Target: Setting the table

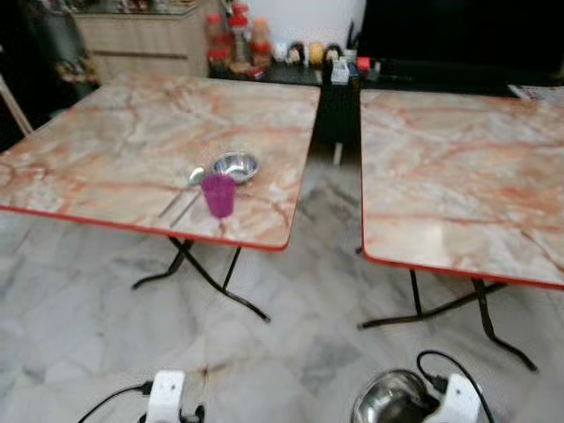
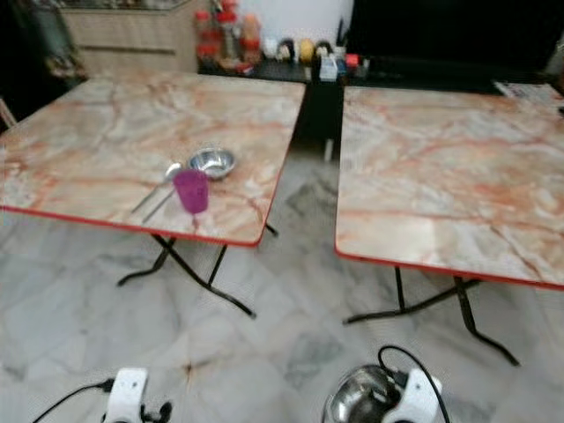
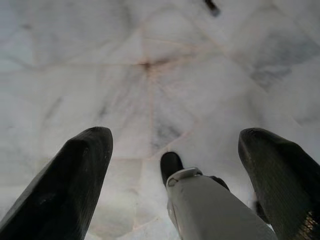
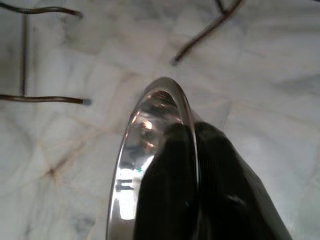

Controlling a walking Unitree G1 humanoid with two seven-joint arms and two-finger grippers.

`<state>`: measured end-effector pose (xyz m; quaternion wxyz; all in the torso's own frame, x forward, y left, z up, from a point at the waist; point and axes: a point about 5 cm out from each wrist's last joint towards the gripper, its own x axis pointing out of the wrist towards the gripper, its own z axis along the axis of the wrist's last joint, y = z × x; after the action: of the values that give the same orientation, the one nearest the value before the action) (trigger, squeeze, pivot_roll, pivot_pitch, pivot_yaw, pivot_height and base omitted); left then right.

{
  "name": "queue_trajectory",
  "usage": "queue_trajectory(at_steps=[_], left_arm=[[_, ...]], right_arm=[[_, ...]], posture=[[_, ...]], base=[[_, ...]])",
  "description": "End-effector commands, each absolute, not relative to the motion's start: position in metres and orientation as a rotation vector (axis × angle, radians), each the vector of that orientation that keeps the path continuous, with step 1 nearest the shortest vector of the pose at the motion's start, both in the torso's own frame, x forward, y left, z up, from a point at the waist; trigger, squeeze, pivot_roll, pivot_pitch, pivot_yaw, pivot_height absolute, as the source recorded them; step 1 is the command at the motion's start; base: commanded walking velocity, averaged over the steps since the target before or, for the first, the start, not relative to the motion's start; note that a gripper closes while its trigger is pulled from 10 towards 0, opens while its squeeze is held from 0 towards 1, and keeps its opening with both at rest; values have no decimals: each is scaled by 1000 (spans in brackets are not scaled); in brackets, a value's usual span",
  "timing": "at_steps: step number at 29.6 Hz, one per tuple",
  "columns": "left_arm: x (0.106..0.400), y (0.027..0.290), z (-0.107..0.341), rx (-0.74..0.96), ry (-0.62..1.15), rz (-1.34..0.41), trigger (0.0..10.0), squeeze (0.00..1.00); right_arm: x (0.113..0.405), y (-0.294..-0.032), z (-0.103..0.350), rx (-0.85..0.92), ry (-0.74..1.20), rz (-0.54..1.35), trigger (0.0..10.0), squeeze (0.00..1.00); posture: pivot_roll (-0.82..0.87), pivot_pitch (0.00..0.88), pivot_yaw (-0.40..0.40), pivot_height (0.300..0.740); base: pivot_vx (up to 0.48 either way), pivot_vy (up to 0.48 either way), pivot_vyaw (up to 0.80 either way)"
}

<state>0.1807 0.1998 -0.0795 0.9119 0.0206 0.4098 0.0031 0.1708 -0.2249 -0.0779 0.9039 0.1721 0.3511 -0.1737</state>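
You face two marble-topped folding tables: the left table (image 1: 106,150) and the right table (image 1: 458,176) stand side by side with a gap between them, on a pale marble floor (image 1: 291,300). Behind them a counter (image 1: 291,66) carries bottles and small jars.

Near the front edge of the left table sits a small steel bowl (image 1: 234,166). Just in front of it stands a purple cup (image 1: 218,195), and a spoon (image 1: 182,189) lies beside the cup on its left.

Your right gripper (image 4: 192,200) hangs low over the floor, in front of the right table. Its fingers are clamped on the rim of a second steel bowl (image 4: 145,150), one inside and one outside.

Your left gripper (image 3: 175,175) hangs low over the floor, its fingers spread wide with nothing between them.
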Motion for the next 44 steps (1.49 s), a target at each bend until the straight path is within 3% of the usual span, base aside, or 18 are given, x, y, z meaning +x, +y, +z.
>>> queue_trajectory(at_steps=[1, 44], left_arm=[[183, 193, -80, 36, 846, -10, 10000, 0], [179, 200, -80, 40, 850, -8, 10000, 0]], right_arm=[[170, -233, -76, 343, 716, -376, 10000, 0], [164, -230, -80, 355, 726, -397, 10000, 0]], posture=[[-73, 0, -8, 740], [-66, 0, 9, 740]], base=[[0, -289, 0], [0, -259, -51]])
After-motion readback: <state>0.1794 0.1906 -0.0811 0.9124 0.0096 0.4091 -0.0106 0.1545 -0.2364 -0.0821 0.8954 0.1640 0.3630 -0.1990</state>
